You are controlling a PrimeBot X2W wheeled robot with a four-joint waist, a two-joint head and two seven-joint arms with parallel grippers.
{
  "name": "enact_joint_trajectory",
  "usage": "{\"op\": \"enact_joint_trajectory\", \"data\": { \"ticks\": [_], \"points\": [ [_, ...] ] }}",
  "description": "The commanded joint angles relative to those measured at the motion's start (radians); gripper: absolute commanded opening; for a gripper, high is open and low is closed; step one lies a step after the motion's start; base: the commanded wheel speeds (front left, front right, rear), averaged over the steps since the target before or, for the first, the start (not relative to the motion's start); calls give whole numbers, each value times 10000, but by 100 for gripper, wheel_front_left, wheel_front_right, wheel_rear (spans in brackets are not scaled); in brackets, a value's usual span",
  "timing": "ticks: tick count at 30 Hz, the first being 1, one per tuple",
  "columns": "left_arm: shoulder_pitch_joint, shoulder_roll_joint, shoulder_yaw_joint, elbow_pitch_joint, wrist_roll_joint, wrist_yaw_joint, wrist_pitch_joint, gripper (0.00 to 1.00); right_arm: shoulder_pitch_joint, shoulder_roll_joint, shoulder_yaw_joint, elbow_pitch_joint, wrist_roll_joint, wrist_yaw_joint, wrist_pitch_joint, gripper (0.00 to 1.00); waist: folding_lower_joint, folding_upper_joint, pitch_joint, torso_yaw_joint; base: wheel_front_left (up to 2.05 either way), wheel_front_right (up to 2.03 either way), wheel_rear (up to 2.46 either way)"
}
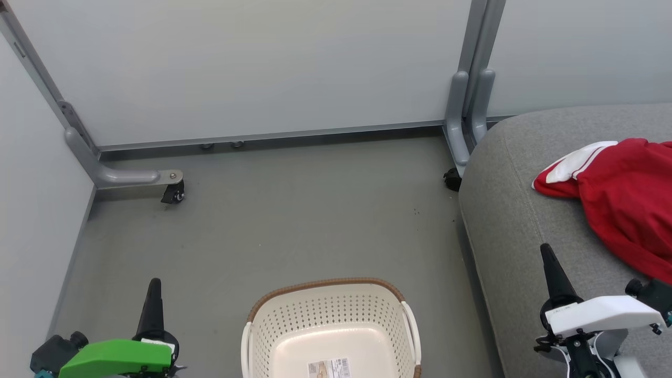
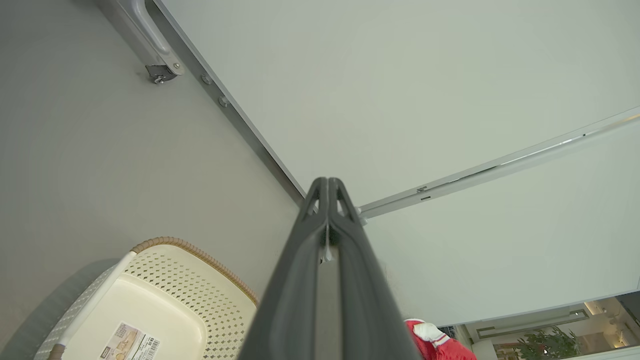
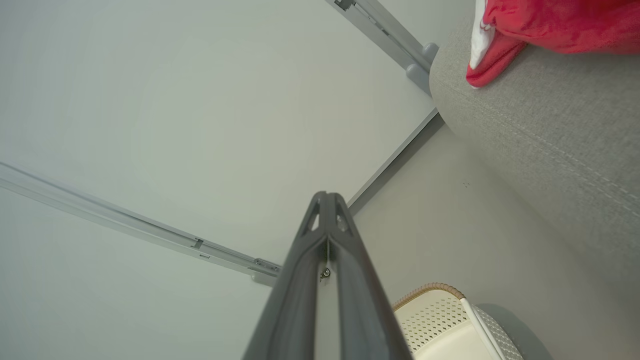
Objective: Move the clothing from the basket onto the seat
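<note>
Head view: clothing (image 1: 625, 199), red w/ white striped trim, lies rumpled on the seat (image 1: 514, 220), right of the basket (image 1: 325, 286) & beyond it; task looks done. Risk, I judge: my right gripper (image 1: 548, 262), right of basket, hangs close to the cloth's hem, so a careless swing could snag it & drag it off the rounded cushion. Left gripper (image 1: 154, 294) sits left of basket. Basket: cream perforated plastic, brown woven-look rim, bare inside bar a label sticker (image 1: 329, 367). Seat: grey woven fabric, stitched seam. Left wrist view: my jaws pressed together, empty. Right wrist view: same, jaws together, nothing held.
</note>
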Motion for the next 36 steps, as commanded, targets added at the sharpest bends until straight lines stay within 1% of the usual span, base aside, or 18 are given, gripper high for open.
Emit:
{"op": "enact_joint_trajectory", "data": {
  "ticks": [1,21,36],
  "points": [
    [-306,41,95,-138,-264,-27,61,0,-283,-3,-63,-46,311,-5,67,0,0,0,12,-6,0,0,0],
    [-628,51,340,-144,-1875,-60,590,0,-550,112,-345,164,2360,-3,597,0,0,0,166,-74,0,0,0],
    [-827,57,482,-144,-2882,-83,928,0,-720,200,-539,304,3647,-4,947,0,0,0,280,-125,0,0,0]
  ]
}}
